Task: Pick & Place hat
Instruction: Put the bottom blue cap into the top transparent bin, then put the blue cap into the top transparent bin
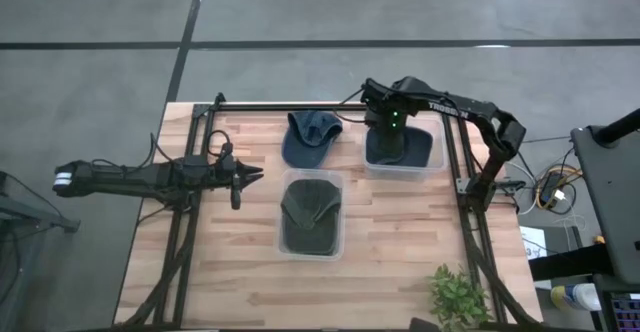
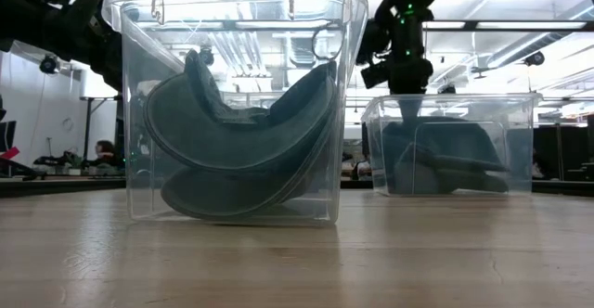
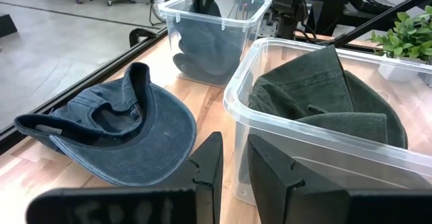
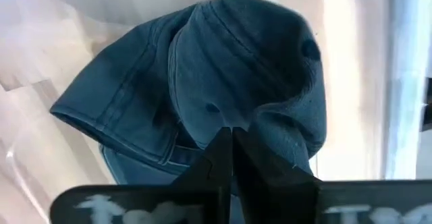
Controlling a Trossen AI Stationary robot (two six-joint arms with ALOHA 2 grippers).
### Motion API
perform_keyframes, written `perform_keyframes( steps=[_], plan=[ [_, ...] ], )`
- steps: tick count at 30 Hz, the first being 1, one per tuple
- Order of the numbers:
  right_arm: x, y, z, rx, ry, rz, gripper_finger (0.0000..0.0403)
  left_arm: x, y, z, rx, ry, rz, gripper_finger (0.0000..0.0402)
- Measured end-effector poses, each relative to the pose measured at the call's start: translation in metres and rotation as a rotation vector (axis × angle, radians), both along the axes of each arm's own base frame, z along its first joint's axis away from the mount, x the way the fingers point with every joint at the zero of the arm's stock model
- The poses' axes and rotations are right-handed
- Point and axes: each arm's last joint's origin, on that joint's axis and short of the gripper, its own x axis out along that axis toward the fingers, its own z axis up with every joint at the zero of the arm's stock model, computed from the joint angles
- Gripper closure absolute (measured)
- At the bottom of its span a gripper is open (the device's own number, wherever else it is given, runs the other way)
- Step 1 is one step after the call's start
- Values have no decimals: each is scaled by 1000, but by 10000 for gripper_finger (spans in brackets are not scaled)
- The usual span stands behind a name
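A blue hat (image 4: 202, 75) sits in the clear bin (image 1: 437, 158) at the table's far right, and my right gripper (image 4: 231, 135) reaches down into that bin, shut on nothing above the hat. The low view shows this hat (image 2: 445, 155) resting on the bin's floor. A second blue hat (image 1: 308, 137) lies loose on the table's far middle with its inside showing (image 3: 115, 126). A dark green hat (image 1: 310, 212) fills the middle bin (image 3: 236, 96). My left gripper (image 1: 252, 177) waits at the table's left, narrowly open (image 3: 233, 143), touching nothing. My right gripper holds nothing between its two shut fingers, coming from above and pointing down into the bin. The hat's lower part lies on the bin's floor.
Black frame rails run along the table's left (image 1: 185, 232) and right (image 1: 470, 232) sides. A potted plant (image 1: 460, 297) stands at the near right corner. Bare wood lies near the middle bin and between my left gripper and the loose hat.
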Motion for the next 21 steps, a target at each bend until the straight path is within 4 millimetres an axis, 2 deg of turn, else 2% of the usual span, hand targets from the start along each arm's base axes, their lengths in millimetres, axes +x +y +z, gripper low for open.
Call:
perform_keyframes(
  steps=[4,8,14,17,21],
  plan=[
    [-3,3,23,-42,-67,-14,394,0,0,0,0,0,0,339],
    [-13,10,59,-85,-157,-28,394,0,0,0,0,0,0,339],
    [-29,27,108,-55,-481,-7,394,0,0,2,0,-22,0,339],
    [-32,32,123,-37,-628,-15,394,1,0,3,0,-30,0,339],
    [-42,40,139,-65,-718,-4,394,1,0,3,-44,-40,10,339]
  ],
)
